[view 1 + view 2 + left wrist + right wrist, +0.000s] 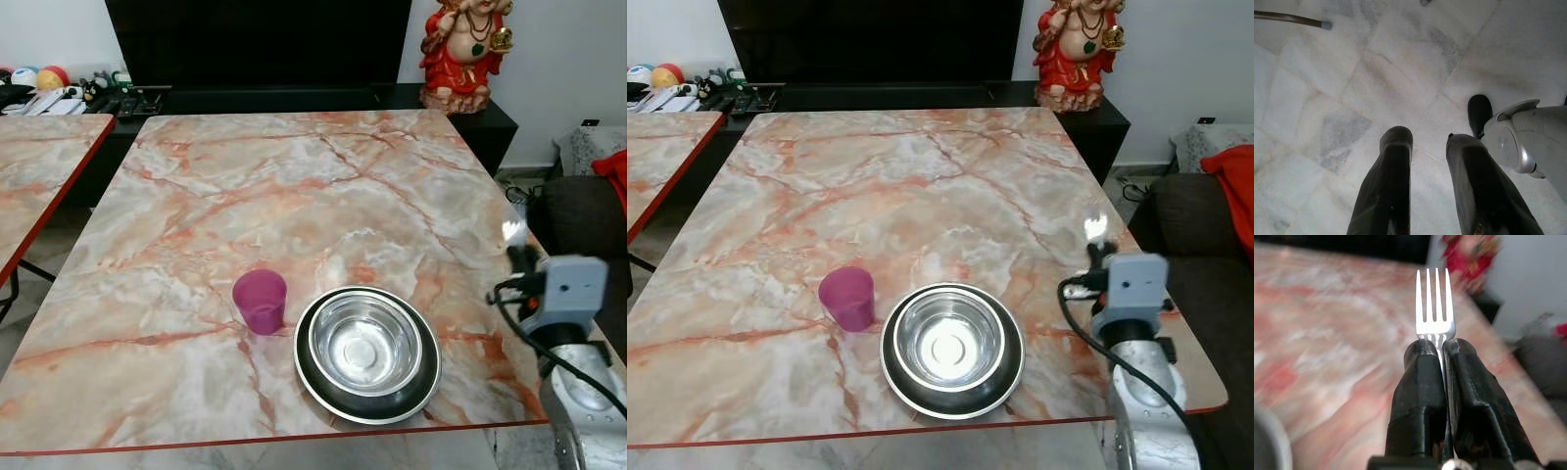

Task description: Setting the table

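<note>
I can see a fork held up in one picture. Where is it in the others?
Left eye view: the fork is a bright glint above the right arm, at the table's right edge.
Right eye view: the same glint, lower right.
Right wrist view: straight ahead, clamped in the right gripper.
Left wrist view: this one looks at floor tiles instead.
Shared landmark: the red statue.

A marble-patterned table (294,186) in pink and grey with a thin red edge stands before a dark cabinet. Near its front edge sits a purple cup (260,301), upright, and just beside it a steel bowl (364,345) resting inside a dark-rimmed plate (318,390). A second matching table (39,157) stands alongside, apart from the first.
</note>
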